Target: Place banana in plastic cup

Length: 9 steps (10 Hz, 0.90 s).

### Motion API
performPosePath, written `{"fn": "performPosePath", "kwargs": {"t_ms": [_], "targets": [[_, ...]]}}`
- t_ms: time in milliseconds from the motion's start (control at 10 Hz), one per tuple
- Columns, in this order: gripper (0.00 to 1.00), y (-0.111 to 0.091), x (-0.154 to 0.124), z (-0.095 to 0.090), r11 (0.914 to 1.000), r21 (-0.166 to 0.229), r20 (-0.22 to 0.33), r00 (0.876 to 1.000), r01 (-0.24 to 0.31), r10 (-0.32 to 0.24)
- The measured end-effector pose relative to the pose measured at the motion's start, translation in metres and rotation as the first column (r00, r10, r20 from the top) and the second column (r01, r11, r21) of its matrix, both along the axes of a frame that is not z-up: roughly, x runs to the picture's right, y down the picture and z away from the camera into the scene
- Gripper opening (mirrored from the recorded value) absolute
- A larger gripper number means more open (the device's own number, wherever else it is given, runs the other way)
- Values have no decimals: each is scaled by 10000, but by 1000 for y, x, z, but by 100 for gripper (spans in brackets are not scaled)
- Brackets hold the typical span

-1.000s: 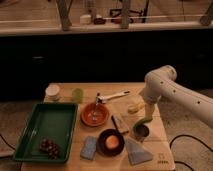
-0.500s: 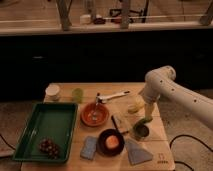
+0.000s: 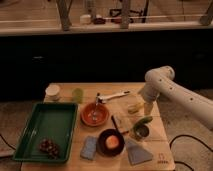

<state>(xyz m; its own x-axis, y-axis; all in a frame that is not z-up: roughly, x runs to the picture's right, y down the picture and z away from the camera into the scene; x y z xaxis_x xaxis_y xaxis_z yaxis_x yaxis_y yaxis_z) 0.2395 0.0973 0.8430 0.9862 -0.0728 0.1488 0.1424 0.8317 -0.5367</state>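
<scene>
The banana [image 3: 133,107] is a small pale yellow fruit lying on the wooden table [image 3: 160,150], right of centre. My gripper [image 3: 144,104] hangs from the white arm [image 3: 172,92] that comes in from the right, just to the right of the banana and close above the table. I cannot tell whether it touches the banana. The plastic cup [image 3: 77,95], a short translucent yellow-green tumbler, stands upright at the back left, well away from the gripper.
A white cup [image 3: 52,91] stands left of the plastic cup. The table also holds an orange bowl [image 3: 95,114], a white utensil [image 3: 114,97], a green tray [image 3: 30,130] with grapes [image 3: 49,146], a green vegetable [image 3: 142,121], a metal cup [image 3: 141,132], a dark bowl [image 3: 111,142], a blue sponge [image 3: 90,147] and a grey cloth [image 3: 136,152].
The arm and gripper stay by the banana with hardly any visible movement. Nothing on the table has shifted.
</scene>
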Motion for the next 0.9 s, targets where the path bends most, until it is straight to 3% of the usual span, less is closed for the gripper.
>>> {"fn": "performPosePath", "kwargs": {"t_ms": [900], "targets": [[80, 5, 1, 25, 9997, -209, 152, 9998, -128, 131]]}}
